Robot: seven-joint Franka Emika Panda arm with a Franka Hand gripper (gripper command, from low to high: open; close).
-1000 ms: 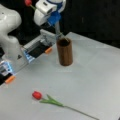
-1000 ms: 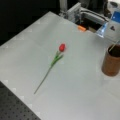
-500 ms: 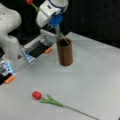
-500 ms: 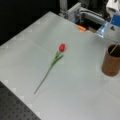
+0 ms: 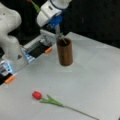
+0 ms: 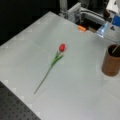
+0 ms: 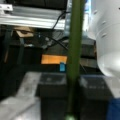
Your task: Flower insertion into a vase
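The gripper (image 5: 58,30) sits in the upper middle of a front view, its jaws reaching down to the rim of the vase (image 5: 65,53); the jaws are shut on a thin green stem. A thin green stem (image 5: 63,40) slants from the jaws into the vase, and a green stalk with a red tip (image 5: 35,5) pokes out at the top edge, cut off by the frame. In the wrist view a green stem (image 7: 73,57) runs top to bottom down the middle, its ends out of sight, with the white arm body filling the right side.

In a front view the vase (image 6: 111,62) stands at the right edge, partly cropped, a pale stem end showing inside its mouth.

Compared with half a second ago, the gripper has stayed at about the same height; the vase has not moved.

A second flower (image 5: 50,100) — red bud, green leaves, long stem — lies flat on the bench (image 5: 100,75), well apart from the vase, in both front views (image 6: 56,62).

The arm leans in from the upper right, wrist angled down and leftward.
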